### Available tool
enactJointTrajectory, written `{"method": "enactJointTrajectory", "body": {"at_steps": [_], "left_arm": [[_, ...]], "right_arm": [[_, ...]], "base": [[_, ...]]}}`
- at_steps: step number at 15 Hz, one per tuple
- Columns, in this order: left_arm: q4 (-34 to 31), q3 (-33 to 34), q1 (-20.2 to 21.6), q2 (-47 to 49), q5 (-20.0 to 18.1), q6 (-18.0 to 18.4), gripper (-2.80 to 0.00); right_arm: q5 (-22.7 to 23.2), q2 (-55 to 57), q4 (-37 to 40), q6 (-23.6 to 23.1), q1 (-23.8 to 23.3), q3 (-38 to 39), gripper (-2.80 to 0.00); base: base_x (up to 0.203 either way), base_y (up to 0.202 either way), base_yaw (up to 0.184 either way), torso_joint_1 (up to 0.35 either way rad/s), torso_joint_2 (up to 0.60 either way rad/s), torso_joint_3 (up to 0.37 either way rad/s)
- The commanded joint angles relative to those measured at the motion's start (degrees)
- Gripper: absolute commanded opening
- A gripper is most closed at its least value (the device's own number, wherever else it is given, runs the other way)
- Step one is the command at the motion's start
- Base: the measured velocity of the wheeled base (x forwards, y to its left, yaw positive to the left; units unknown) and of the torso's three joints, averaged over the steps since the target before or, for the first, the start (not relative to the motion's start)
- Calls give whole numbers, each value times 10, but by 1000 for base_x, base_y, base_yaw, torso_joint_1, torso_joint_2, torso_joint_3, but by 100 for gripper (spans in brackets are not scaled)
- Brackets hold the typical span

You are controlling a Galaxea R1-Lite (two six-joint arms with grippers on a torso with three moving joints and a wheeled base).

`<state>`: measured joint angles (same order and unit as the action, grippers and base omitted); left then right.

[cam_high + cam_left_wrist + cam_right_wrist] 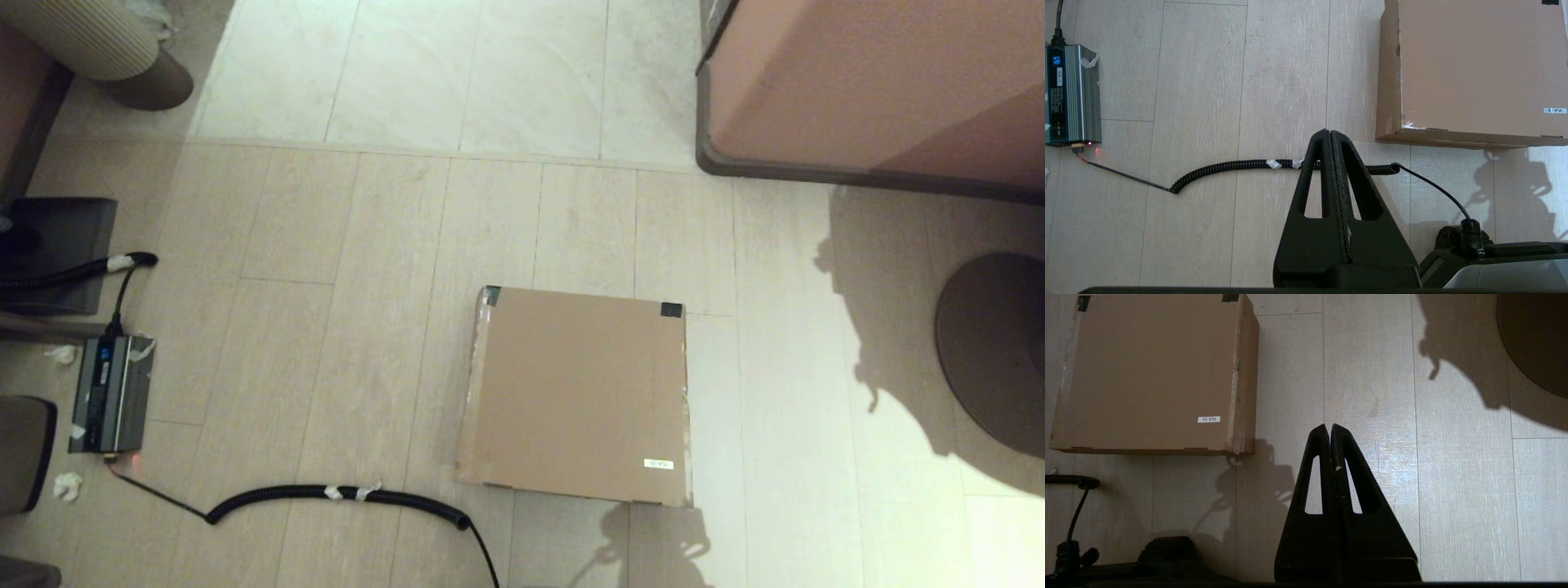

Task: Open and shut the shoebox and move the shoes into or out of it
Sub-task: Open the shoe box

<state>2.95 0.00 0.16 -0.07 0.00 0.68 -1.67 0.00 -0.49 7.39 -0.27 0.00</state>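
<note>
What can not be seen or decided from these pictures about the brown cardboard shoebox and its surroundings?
- Inside of the brown cardboard shoebox: hidden in all views by its shut lid, so the shoes cannot be confirmed.
- Small white sticker: its print is too small in the head view.
- Shoebox far side: cut off by the frame edge in the left wrist view.
- Round dark base: cut off by the head view's right edge.

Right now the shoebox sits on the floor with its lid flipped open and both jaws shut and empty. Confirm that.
Wrong on the lid: the head view shows the shoebox closed, lid flat. It does sit on the floor, and both sets of jaws are shut and empty.
</note>
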Motion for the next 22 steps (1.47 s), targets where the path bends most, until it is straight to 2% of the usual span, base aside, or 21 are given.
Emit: {"method": "enactJointTrajectory", "body": {"at_steps": [1, 4, 10, 11, 13, 15, 17, 19, 21, 22], "left_arm": [[0, 11, 0, -1, 0, 0, -280], [-1, 11, 0, -1, -14, 10, -280], [-2, 10, -2, -1, -18, 7, -280], [3, 7, -2, -1, -18, 7, -280], [-8, -57, -2, 8, -34, -10, -280], [-43, -161, -4, 81, -55, -71, -280], [-60, -208, -26, 198, -89, -181, -280], [-47, -233, -53, 316, -161, -282, -280], [-9, -240, -69, 433, -233, -338, -280], [12, -241, -72, 487, -250, -352, -280]], "right_arm": [[4, 1, 0, -9, 0, 1, -280], [2, 1, 0, -8, 0, 1, -280], [2, 1, 5, -11, 0, -7, -280], [3, 7, 13, -6, 0, -27, -280], [4, 57, 53, 20, 0, -108, -280], [8, 170, 80, 54, 0, -164, -280], [20, 297, 89, 78, 0, -201, -280], [63, 434, 78, 105, 1, -228, -280], [119, 564, 34, 123, 1, -249, -280], [144, 619, 1, 127, 2, -255, -280]], "base": [[0, 0, 0, 0, 0, 0], [0, 0, 0, 0, 0, 0], [0, 0, 0, 0, 0, 0], [0, 0, 0, 0, 0, 0], [0, 0, 0, 0, 0, 0], [0, 0, 0, 0, 0, 0], [0, 0, 0, 0, 0, 0], [0, 0, 0, 0, 0, 0], [0, 0, 0, 0, 0, 0], [0, 0, 0, 0, 0, 0]]}}
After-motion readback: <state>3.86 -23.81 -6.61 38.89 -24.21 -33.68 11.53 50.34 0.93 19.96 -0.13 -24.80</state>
